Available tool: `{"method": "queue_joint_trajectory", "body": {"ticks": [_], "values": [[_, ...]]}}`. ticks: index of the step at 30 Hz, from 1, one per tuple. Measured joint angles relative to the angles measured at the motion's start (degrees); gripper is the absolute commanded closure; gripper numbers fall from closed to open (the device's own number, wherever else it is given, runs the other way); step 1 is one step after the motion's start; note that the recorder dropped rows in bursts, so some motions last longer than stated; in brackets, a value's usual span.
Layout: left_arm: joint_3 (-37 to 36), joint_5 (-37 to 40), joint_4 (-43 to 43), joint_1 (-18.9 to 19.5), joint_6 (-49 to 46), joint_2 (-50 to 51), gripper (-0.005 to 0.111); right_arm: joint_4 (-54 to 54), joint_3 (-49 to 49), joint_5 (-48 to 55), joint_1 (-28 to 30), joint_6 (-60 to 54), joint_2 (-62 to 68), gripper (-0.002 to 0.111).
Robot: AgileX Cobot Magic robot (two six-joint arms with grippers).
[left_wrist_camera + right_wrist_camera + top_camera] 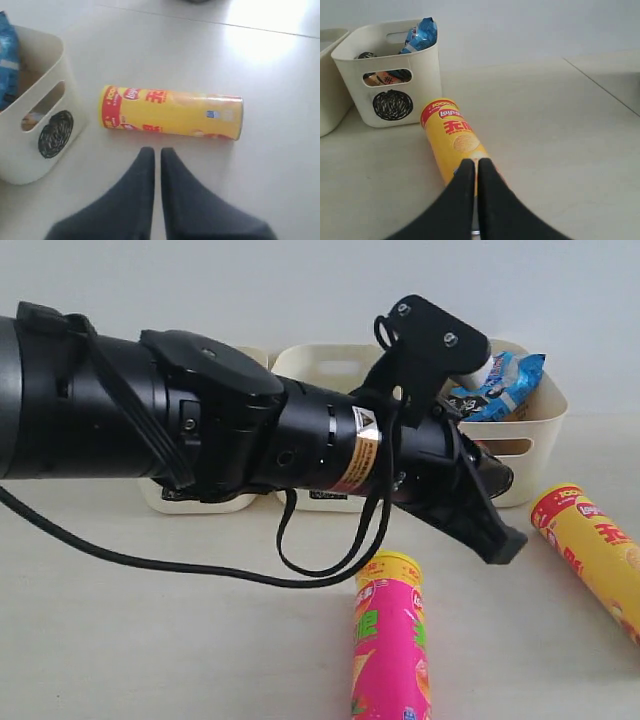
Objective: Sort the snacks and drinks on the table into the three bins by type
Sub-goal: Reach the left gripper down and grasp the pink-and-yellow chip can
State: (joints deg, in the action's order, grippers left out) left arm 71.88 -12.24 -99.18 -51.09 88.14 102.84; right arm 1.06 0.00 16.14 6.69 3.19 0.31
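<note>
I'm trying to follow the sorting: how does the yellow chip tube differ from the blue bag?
The yellow tube lies on its side on the table; the blue bag sits in the circle-marked bin. The tube is a smooth cylinder; the bag is crinkly and pokes above the rim. Both are snack packs.

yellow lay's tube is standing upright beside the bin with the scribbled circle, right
Not quite. The yellow Lay's tube is lying on its side, not standing upright. The left wrist view shows it flat, with its red-rimmed end toward the bin with the scribbled circle. It is beside that bin, as you said.
</note>
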Motion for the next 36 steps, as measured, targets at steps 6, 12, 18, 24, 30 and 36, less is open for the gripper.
{"method": "queue_joint_trajectory", "body": {"ticks": [6, 12, 18, 24, 30, 36], "values": [[0.0, 25.1, -1.1, -0.2, -19.2, 0.0, 0.102, 0.0, 0.0, 0.0, 0.0, 0.0, 0.0, 0.108], [0.0, 44.0, 33.0, -0.2, -49.6, 0.0, 0.102, 0.0, 0.0, 0.0, 0.0, 0.0, 0.0, 0.108], [3.0, 49.7, 74.2, -0.2, -73.4, -1.4, 0.102, 0.0, 0.0, 0.0, 0.0, 0.0, 0.0, 0.108], [8.3, 57.8, 94.6, -0.2, -83.6, -1.8, 0.053, 0.0, 0.0, 0.0, 0.0, 0.0, 0.0, 0.108], [8.9, 60.6, 106.8, -0.2, -91.9, 1.1, -0.002, 0.0, 0.0, 0.0, 0.0, 0.0, 0.0, 0.108], [8.9, 59.8, 110.3, -0.2, -91.7, 6.3, 0.001, 0.0, 0.0, 0.0, 0.0, 0.0, 0.0, 0.108]]}}
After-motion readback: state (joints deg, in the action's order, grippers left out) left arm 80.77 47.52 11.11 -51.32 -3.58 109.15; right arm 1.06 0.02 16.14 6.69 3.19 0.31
